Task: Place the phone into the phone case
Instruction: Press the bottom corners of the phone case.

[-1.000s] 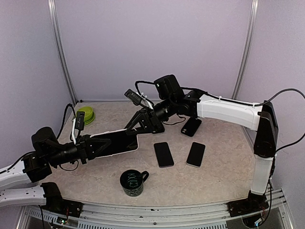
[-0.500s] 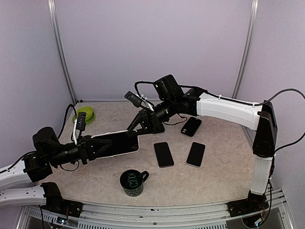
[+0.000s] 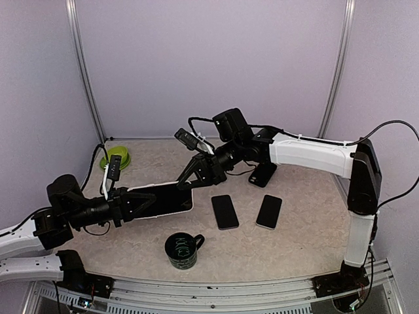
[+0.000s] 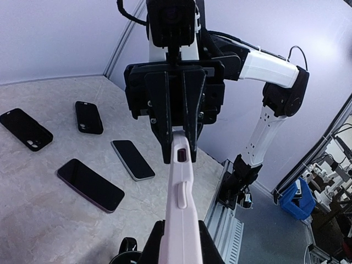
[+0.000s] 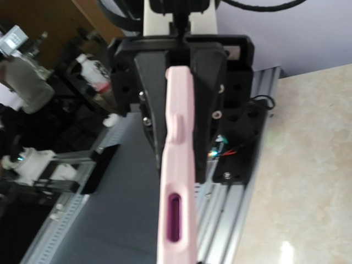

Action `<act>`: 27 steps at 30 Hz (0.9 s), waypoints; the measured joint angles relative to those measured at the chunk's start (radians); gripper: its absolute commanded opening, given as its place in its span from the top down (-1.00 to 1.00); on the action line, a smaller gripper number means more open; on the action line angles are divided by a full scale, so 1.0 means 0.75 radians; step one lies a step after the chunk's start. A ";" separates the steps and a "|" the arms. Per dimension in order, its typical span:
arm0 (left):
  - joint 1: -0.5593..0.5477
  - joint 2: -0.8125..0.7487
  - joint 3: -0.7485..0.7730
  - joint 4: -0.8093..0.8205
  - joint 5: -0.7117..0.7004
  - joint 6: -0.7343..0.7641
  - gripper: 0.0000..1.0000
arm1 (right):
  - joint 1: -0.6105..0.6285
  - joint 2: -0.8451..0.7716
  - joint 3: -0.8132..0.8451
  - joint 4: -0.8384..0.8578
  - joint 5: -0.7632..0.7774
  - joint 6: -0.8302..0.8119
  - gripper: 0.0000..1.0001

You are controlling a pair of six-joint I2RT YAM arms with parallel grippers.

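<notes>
The pink phone case (image 4: 179,214) hangs flat in the air over the left side of the table (image 3: 308,229). Its dark face (image 3: 163,200) may be the phone; I cannot tell. It looks thin, light, bendy and slick, so hold its 2 ends. The left claw (image 3: 139,202) pinches the near end and the right claw (image 3: 190,180) pinches the far end. Below, 2 black phones (image 3: 224,211), a dark case (image 3: 263,173) and a mug (image 3: 182,250) leave open room.

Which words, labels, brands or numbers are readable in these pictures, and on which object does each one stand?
No text can be read clearly.
On the black mug: green marks on its side, too small to read.
On the white bottle in the background of the right wrist view: a dark label, blurred.
On the pink phone case: no writing visible.
</notes>
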 measured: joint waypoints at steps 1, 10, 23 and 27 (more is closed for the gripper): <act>-0.003 0.003 0.000 -0.008 0.002 0.000 1.00 | -0.003 -0.004 -0.032 0.045 -0.020 0.026 1.00; -0.011 0.013 0.001 0.014 0.016 0.000 1.00 | -0.009 -0.044 -0.160 0.320 -0.076 0.247 0.52; -0.001 -0.013 0.000 -0.022 -0.020 0.005 1.00 | -0.201 -0.233 -0.202 0.340 -0.187 0.289 -0.01; -0.001 -0.015 0.001 -0.031 -0.034 0.004 1.00 | -0.184 -0.238 -0.180 0.209 -0.091 0.184 -0.11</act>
